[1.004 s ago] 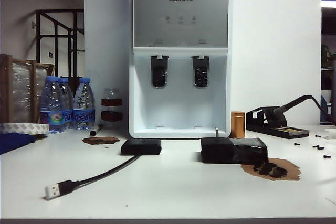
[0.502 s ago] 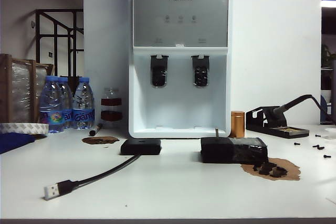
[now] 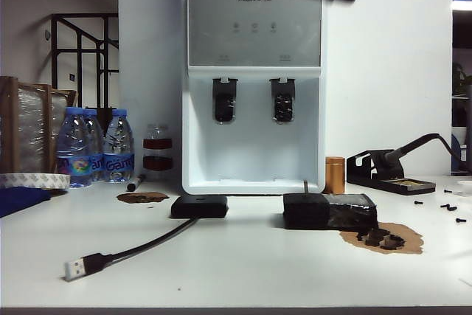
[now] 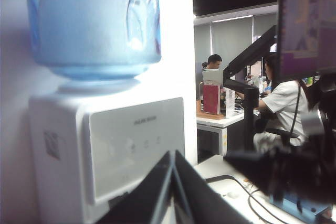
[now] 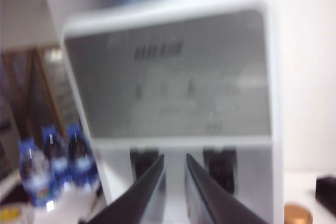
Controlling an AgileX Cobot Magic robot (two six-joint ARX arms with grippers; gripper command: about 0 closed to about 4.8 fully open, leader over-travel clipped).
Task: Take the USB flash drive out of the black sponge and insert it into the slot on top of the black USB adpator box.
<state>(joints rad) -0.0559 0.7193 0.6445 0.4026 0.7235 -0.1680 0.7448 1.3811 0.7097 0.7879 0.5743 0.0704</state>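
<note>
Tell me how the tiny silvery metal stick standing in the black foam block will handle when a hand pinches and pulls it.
The tiny silvery metal stick looks rigid, so it likely won't bend. Its smooth, thin metal leaves little to pinch, so it may slip. It stands upright in the rectangular black foam block; the foam probably grips it softly, and the loose-looking block might lift or shift with the pull.

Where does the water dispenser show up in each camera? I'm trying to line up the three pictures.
Exterior view: the water dispenser stands centre, behind the black USB adpator box and black sponge.
Left wrist view: it fills the lower left, blue bottle on top, behind the left gripper.
Right wrist view: blurred, it fills the middle, behind the right gripper.
Shared landmark: its grey front panel.
</note>
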